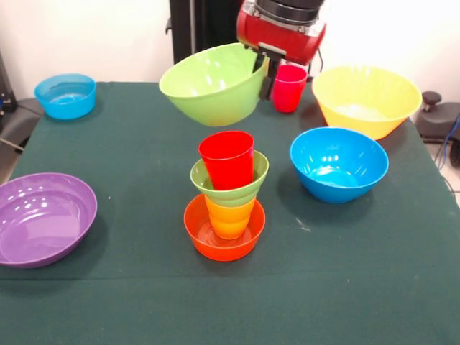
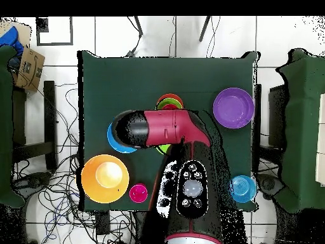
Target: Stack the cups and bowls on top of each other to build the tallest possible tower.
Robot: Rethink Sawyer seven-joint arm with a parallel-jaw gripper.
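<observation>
A: Where is the end effector?
B: Upper centre of the front view, clamped on the right rim of the large green bowl, which hangs tilted in the air with its opening turned up and toward the camera.

A: And the tower?
B: It stands on the green tabletop at frame centre, below the held bowl and apart from it. From the bottom: small orange bowl, yellow-orange cup, small green bowl, red cup.

A: The rest?
B: The pink cup stands just right of the end effector. The yellow bowl is at upper right, a blue bowl below it, a small blue bowl at upper left, and the purple bowl at the left edge.

A: Any difference in the overhead view?
B: The arm covers the end effector and most of the held bowl; only a green sliver shows. The tower peeks out above the arm in that frame. The front view alone shows the grip and the stacking order.
</observation>
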